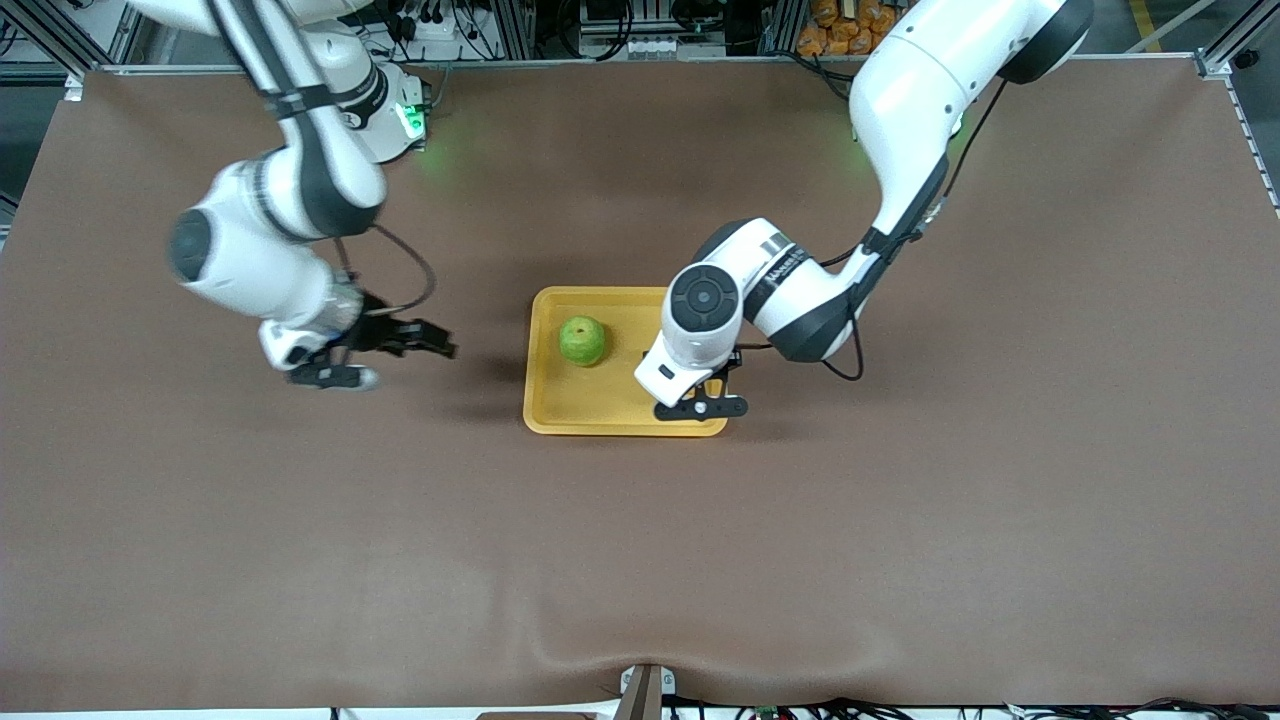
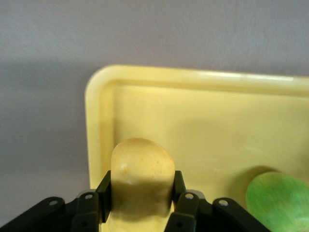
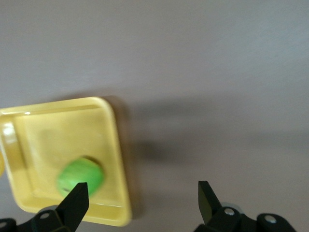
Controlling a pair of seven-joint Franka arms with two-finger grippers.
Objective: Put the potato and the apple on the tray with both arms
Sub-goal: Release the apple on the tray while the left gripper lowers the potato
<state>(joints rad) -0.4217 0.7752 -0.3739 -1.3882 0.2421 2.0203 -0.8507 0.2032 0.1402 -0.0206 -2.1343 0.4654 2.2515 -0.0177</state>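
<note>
The yellow tray (image 1: 590,400) lies mid-table with the green apple (image 1: 582,341) resting in it. My left gripper (image 1: 700,395) is over the tray's end toward the left arm and hides the potato in the front view. In the left wrist view, the left gripper (image 2: 142,191) is shut on the yellow potato (image 2: 142,166), low over the tray's floor (image 2: 207,125), with the apple (image 2: 280,200) beside it. My right gripper (image 1: 435,340) is open and empty over the table beside the tray, toward the right arm's end. The right wrist view shows its jaws (image 3: 142,193) wide apart, with the tray (image 3: 58,130) and apple (image 3: 79,178).
The brown table mat (image 1: 900,520) spreads wide around the tray. The table's front edge has a small bracket (image 1: 645,690) at its middle.
</note>
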